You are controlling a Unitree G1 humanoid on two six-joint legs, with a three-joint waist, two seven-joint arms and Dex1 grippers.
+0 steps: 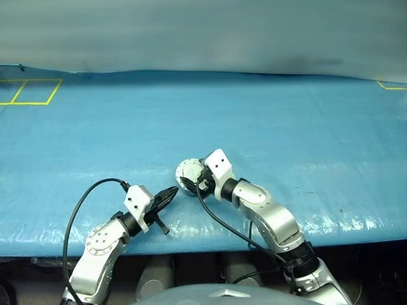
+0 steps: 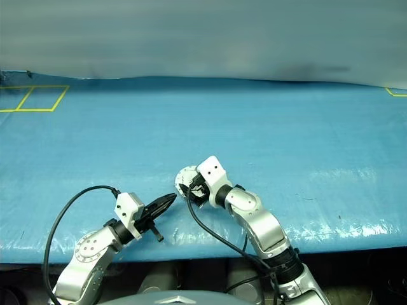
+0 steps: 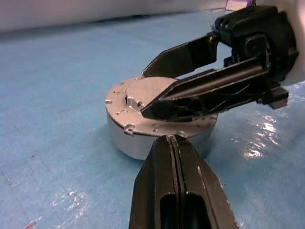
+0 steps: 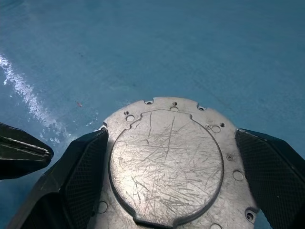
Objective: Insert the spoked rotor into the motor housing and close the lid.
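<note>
Lid (image 4: 167, 162) sat on motor housing (image 3: 143, 138), on blue table (image 1: 286, 127). Right gripper (image 4: 167, 191) spread wide astride it; left gripper (image 3: 174, 143) pinched closed, empty, just beside. Probably heavy, rigid, slick metal (grasp rim sides).

Round grey metal lid (image 4: 167, 162) on the grey metal puck housing (image 3: 143, 138): bare, dull silver, criss-crossed with fine scratches, drilled with small screw holes near the notched edge. Smooth, faintly shiny side wall below the lid. Blue plastic table sheet (image 1: 286, 127) all round the housing: finely textured, glossy where wrinkled, white glare beside it. Matt black plastic fingers (image 4: 86, 167) of the right gripper (image 4: 167, 191) either side of the lid, pads cross-hatched. Matt black left gripper (image 3: 175, 143) just beside the housing wall.
</note>
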